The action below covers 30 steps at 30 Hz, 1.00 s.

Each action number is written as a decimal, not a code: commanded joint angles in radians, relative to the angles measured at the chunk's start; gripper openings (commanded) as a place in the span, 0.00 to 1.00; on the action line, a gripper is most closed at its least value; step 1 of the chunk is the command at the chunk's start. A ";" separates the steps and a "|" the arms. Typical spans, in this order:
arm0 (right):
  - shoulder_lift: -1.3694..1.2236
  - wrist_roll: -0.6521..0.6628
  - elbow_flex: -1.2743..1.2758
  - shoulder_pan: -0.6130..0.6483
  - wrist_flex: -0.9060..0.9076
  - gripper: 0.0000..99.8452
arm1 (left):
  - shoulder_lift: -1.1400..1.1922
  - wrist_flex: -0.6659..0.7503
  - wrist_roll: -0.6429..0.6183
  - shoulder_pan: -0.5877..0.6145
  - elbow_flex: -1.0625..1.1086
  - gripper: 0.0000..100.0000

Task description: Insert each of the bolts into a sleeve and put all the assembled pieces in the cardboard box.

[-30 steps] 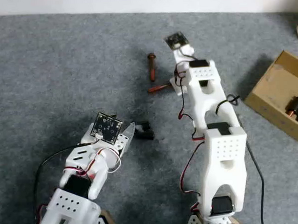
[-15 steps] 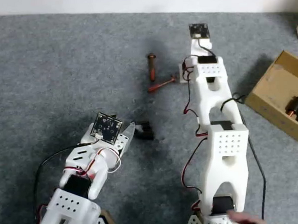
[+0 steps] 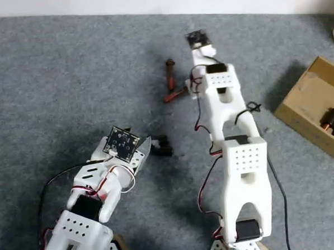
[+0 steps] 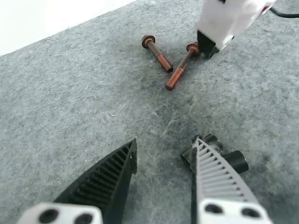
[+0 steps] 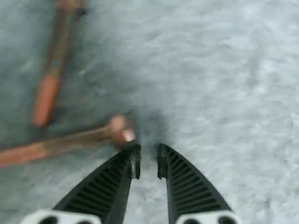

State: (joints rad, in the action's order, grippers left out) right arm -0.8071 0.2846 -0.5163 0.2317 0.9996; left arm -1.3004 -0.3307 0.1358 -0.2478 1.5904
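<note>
The right gripper [image 5: 148,161] hangs low over the table, its jaws a narrow slit apart and holding nothing. A bolt [image 5: 84,137] lies with its head just beside one fingertip, not between them, so a grasp likely needs wider jaws set over the shank. A second bolt [image 5: 53,70] lies just beyond. The left gripper [image 4: 164,142] rests empty with its jaws partly open. A black sleeve [image 4: 236,161] sits just outside one finger, probably kept close for the insertion. The box [image 3: 305,95], well off the right arm's outer side, holds assembled pieces [image 3: 332,119].
</note>
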 commanded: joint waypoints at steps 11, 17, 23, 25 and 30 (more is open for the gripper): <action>0.291 -0.176 0.010 0.071 0.137 0.05 | -0.010 0.026 0.006 0.002 -0.016 0.18; 0.289 -0.278 0.012 -0.053 0.024 0.05 | -0.010 0.026 0.006 0.002 -0.016 0.18; 0.165 -0.233 0.008 -0.088 -0.130 0.05 | -0.010 0.026 0.006 0.002 -0.018 0.18; 0.147 -0.198 0.010 -0.077 -0.127 0.05 | -0.010 0.026 0.006 0.002 -0.018 0.18; 0.140 -0.192 0.012 -0.047 -0.127 0.05 | -0.010 0.026 0.006 0.002 -0.019 0.18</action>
State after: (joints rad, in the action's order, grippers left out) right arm -0.6859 0.0760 -0.4948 0.1565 0.8938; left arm -1.3004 -0.3307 0.1358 -0.2447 1.5904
